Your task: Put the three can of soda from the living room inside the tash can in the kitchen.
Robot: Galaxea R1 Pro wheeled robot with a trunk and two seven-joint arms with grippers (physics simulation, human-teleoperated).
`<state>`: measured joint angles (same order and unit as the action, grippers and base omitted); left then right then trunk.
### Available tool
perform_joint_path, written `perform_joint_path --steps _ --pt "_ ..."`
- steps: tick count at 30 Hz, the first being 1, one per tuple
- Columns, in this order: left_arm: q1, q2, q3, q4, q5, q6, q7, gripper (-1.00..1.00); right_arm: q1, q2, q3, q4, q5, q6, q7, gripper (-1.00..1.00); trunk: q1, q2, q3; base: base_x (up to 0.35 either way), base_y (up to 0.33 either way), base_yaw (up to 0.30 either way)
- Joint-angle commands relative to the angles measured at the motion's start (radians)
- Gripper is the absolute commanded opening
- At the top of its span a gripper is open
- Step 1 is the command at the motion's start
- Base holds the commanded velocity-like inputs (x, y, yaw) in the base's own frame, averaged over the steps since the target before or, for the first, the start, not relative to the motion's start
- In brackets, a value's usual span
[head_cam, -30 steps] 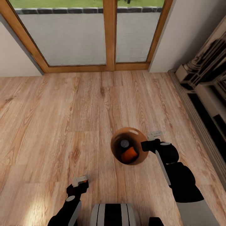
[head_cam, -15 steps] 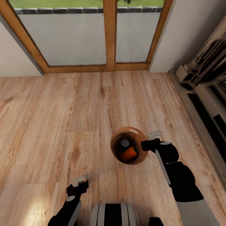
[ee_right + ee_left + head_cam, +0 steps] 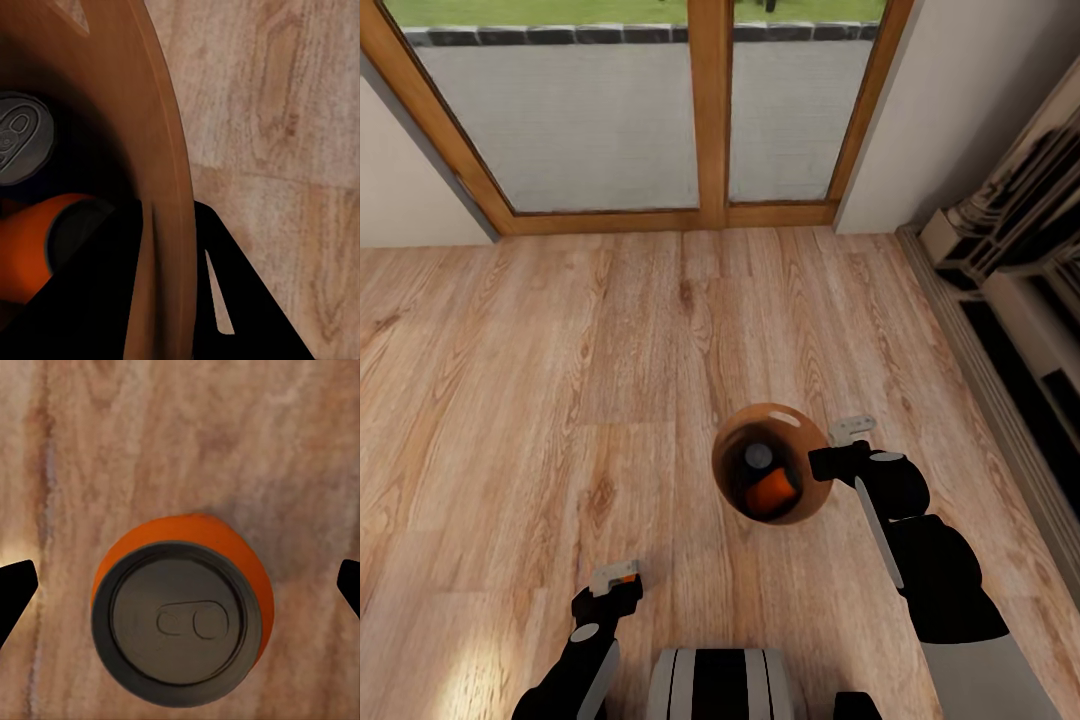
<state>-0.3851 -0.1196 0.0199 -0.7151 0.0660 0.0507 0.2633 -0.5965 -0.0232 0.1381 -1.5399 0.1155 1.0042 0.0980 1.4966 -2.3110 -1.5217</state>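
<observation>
soda cans: 3 | two in trash can (image 3: 800,500), clenched by right hand (image 3: 836,447) | left hand (image 3: 616,582) released over third can (image 3: 180,611)

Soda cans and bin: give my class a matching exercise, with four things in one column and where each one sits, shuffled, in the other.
1. tash can
2. can of soda below the left gripper
3. grey-topped can
4. sideways can

A. lying inside the bin
B. standing on the wood floor
C. rim held by the right gripper
D. upright inside the bin

Pairs: 1-C, 2-B, 3-D, 4-A
</observation>
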Motion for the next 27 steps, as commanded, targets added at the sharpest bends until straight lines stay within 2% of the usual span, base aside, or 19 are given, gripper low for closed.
perform_joint_path --steps 1,12,16,24,27 --pt "0.000 0.000 0.000 0.000 0.000 0.000 0.000 1.00 0.000 0.000 0.001 0.000 -0.020 0.001 0.003 -1.00 0.000 0.000 0.000 0.002 0.000 0.000" --pt "0.000 0.000 0.000 -0.001 0.000 0.000 0.000 1.00 0.000 0.000 0.002 0.000 -0.020 0.001 0.003 -1.00 0.000 0.000 0.000 0.000 0.000 0.000" --pt "0.000 0.000 0.000 -0.001 0.000 0.000 -0.001 1.00 0.000 0.000 0.003 0.000 -0.020 0.001 0.003 -1.00 0.015 -0.028 -0.012 0.000 0.000 0.000" --pt "0.000 0.008 0.001 0.000 0.000 0.000 0.000 1.00 0.000 0.000 0.003 0.000 -0.020 0.001 0.003 -1.00 0.015 -0.028 -0.012 0.000 0.000 0.000" --pt "0.000 0.013 0.001 0.002 0.001 0.000 0.000 1.00 0.000 0.000 0.003 0.000 -0.020 0.001 0.003 -1.00 0.023 -0.042 -0.019 0.000 0.000 0.000"
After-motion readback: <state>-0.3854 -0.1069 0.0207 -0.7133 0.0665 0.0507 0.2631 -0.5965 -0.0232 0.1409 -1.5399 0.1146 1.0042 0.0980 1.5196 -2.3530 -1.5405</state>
